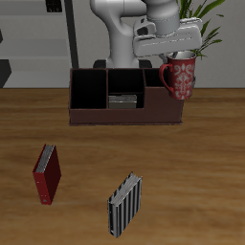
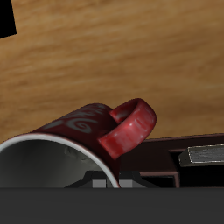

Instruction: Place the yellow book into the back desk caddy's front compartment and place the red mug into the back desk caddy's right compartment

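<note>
Hanging over the back desk caddy (image 1: 124, 100), the red mug (image 1: 181, 77) is clamped by the tool (image 1: 170, 55). The yellow book (image 1: 122, 100) is seen in the front compartment (image 1: 122, 103).

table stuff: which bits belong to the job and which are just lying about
Job: red mug held over the back desk caddy; yellow book already in its front compartment.
Lying about: dark red book, black-and-white striped book.
</note>
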{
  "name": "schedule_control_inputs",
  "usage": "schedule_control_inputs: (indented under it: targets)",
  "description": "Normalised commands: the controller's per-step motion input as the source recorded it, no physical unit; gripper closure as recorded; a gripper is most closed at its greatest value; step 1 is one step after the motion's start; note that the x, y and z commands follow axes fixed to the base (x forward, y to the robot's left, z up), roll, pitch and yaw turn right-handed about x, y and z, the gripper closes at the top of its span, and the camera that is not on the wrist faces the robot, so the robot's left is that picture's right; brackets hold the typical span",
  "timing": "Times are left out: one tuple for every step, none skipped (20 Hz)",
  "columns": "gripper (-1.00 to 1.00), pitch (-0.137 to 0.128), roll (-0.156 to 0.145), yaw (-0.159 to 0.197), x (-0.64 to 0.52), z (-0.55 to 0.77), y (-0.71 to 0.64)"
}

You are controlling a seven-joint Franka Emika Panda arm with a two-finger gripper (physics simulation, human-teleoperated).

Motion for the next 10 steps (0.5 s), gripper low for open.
schedule_control_inputs:
  targets:
    - [1.0, -0.015, 0.097, -0.013, -0.3, 0.23, 0.24]
    - [1.0, 0.02, 0.091, 0.013, -0.22, 0.16, 0.08]
    - [1.0, 0.02, 0.004, -0.071, -0.31, 0.2, -0.02]
    - [1.0, -0.043, 0.064, 0.026, -0.38, 0.21, 0.15]
    - [1.0, 0.058, 0.109, -0.079, -0.47, 0.18, 0.13]
    - [1.0, 0.011, 0.068, -0.017, -0.42, 0.15, 0.12]
    - [1.0, -0.008, 0.073, 0.027, -0.32, 0.15, 0.23]
    - [1.0, -0.06, 0.109, -0.011, -0.62, 0.32, 0.2]
    - [1.0, -0.081, 0.094, 0.033, -0.51, 0.3, 0.18]
    - [1.0, -0.011, 0.066, -0.069, -0.41, 0.27, 0.07]
